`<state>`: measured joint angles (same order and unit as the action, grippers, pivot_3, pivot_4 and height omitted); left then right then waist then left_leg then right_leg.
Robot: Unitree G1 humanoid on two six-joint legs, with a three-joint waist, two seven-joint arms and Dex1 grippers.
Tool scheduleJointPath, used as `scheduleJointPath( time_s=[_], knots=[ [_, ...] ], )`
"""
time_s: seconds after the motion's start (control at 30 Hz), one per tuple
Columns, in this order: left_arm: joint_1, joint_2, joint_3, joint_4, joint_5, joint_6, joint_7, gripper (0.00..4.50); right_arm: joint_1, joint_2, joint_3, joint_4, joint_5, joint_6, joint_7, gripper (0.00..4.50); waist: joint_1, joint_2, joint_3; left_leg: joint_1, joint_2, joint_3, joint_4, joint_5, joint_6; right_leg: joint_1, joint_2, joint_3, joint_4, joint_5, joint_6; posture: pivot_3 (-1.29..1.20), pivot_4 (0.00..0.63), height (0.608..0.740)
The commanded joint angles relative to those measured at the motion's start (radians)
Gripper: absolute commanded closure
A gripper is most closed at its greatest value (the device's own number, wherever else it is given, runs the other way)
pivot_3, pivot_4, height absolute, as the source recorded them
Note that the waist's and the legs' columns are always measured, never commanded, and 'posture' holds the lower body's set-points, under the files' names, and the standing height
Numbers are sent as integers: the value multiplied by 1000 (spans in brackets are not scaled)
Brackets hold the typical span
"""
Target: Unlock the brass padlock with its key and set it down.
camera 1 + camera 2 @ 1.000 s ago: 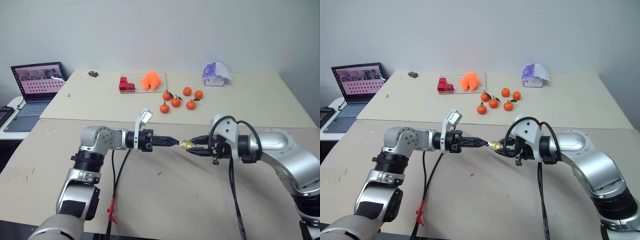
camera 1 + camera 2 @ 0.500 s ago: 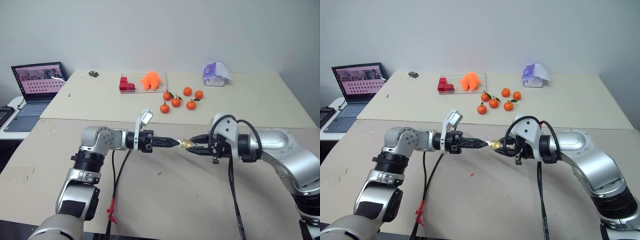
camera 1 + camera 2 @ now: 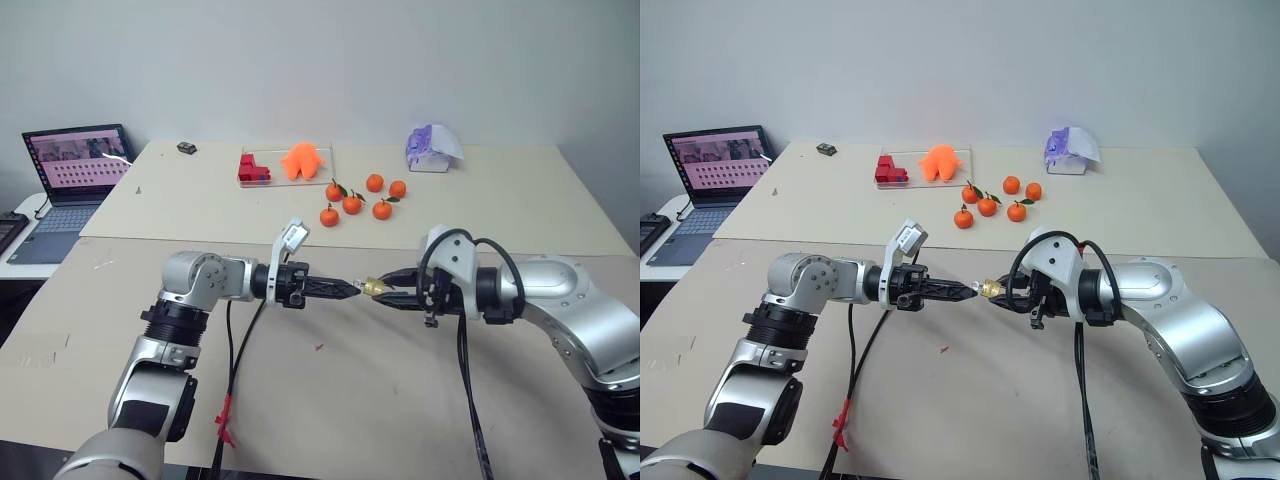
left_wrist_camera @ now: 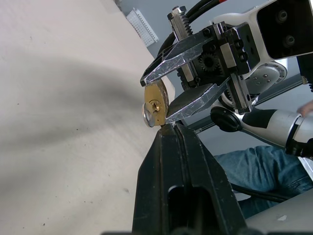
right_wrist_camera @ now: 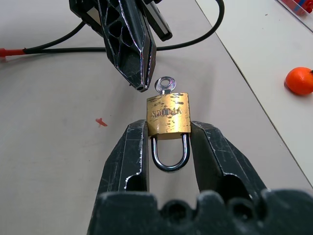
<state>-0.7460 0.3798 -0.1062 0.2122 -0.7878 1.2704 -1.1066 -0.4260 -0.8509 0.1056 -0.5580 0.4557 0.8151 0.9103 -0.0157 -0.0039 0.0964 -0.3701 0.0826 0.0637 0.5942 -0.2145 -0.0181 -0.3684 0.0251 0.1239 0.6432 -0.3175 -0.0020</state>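
Padlock: the brass padlock (image 5: 168, 119) hangs in the air over the near bench (image 3: 330, 400), midway between your two arms, pinched at its sides by the right gripper (image 5: 168, 142), with the shackle pointing back into the fingers (image 5: 132, 152).
Key: the key (image 5: 165, 85) sits in the keyway, only its round bow sticking out of the body toward the left arm.
Left gripper: the left gripper (image 3: 352, 289) has its fingers clenched together, tips just beside the bow; I judge they have closed next to it, not on it, though you cannot tell for sure from the left wrist view.
Risk, missed grip: if you turn the wrist now, the tips may only brush the bow and the key stays unturned.
Risk, push: pressing further right could shove the padlock deeper between the right fingers or twist it out, since only two flat sides hold it.
Risk, drop: a slipped lock falls to the bench and may bounce toward the near edge.
Risk, cables: the black cables (image 5: 205, 34) hang under both wrists and could snag on a roll.
Open room: bare bench lies below and to the near side, wide enough to set the lock down.
Far things: the tangerines (image 3: 352, 203), the red blocks (image 3: 252, 168) and the laptop (image 3: 70, 185) lie well apart, on the far side.
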Motion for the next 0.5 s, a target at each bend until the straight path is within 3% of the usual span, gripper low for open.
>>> scheduleJointPath(
  time_s=[0.03,0.07,0.17,0.3,0.5],
  knots=[
    [-9,8,10,-19,-11,-6,-10,4493,-15,-8,-15,-27,13,2,0,3639,0,0,0,0,0,0,0,0,0,0,0,0,0,0,0,0,150,697],
    [-9,10,8,-19,-10,-7,-12,4493,-16,-9,-15,-26,13,1,1,3639,0,0,0,0,0,0,0,0,0,0,0,0,0,0,0,0,150,697],
    [-7,11,12,-21,-19,0,-19,3732,-16,-10,-16,-26,13,2,2,3639,0,0,0,0,0,0,0,0,0,0,0,0,0,0,0,0,150,697],
    [-14,-1,13,16,4,0,16,2205,-20,-14,-19,-31,18,8,3,3639,0,0,0,0,0,0,0,0,0,0,0,0,0,0,0,0,150,697],
    [-29,-12,29,44,-8,16,25,2205,-26,-17,-22,-44,27,18,5,3639,0,0,0,0,0,0,0,0,0,0,0,0,0,0,0,0,150,697]
  ],
)
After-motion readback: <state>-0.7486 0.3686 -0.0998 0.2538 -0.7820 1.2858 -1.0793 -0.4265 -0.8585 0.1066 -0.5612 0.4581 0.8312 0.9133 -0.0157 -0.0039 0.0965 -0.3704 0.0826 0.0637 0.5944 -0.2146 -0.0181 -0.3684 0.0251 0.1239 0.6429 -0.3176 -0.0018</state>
